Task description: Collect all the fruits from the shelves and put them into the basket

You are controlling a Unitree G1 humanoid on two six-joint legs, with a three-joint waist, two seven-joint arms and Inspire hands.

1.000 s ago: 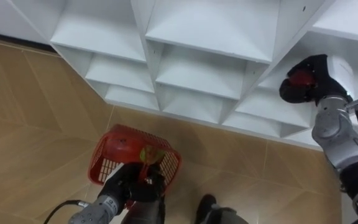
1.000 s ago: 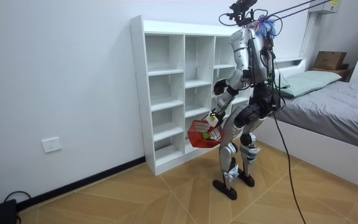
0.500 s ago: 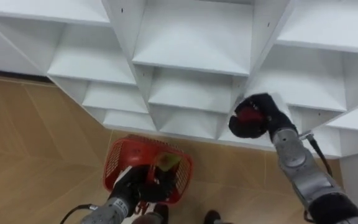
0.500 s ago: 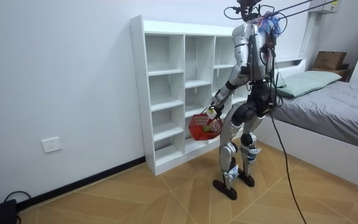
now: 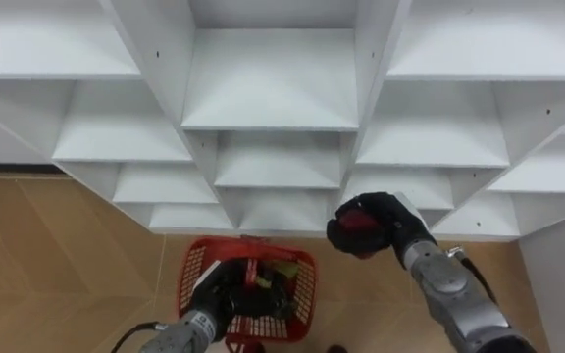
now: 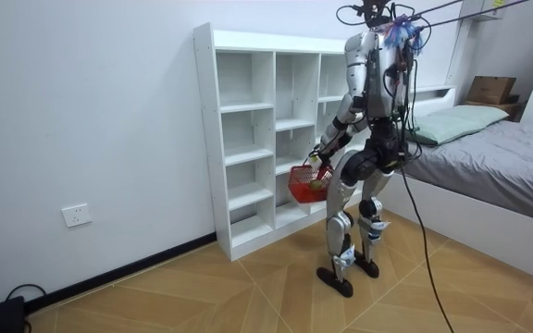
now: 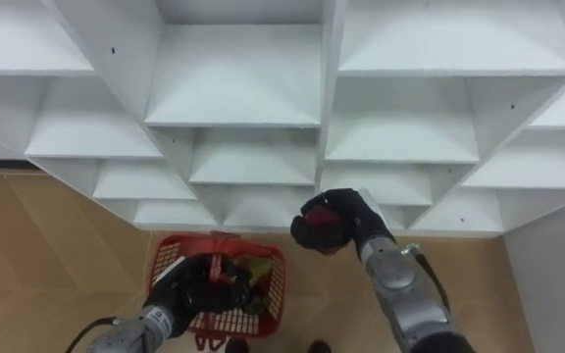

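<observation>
Black-gloved, our right hand (image 5: 388, 222) curls round a red fruit (image 5: 358, 219) at five o'clock, just before the white closet (image 5: 273, 88). At seven o'clock our left hand (image 5: 226, 293) grips the red basket (image 5: 196, 270) by its handle, a yellow-green fruit (image 5: 282, 267) inside.

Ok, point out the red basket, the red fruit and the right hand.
red basket (image 5: 304, 294): left eye view, right mesh wall.
red fruit (image 5: 359, 218): left eye view, its exposed red skin.
right hand (image 5: 392, 227): left eye view, dark back of the hand.
</observation>
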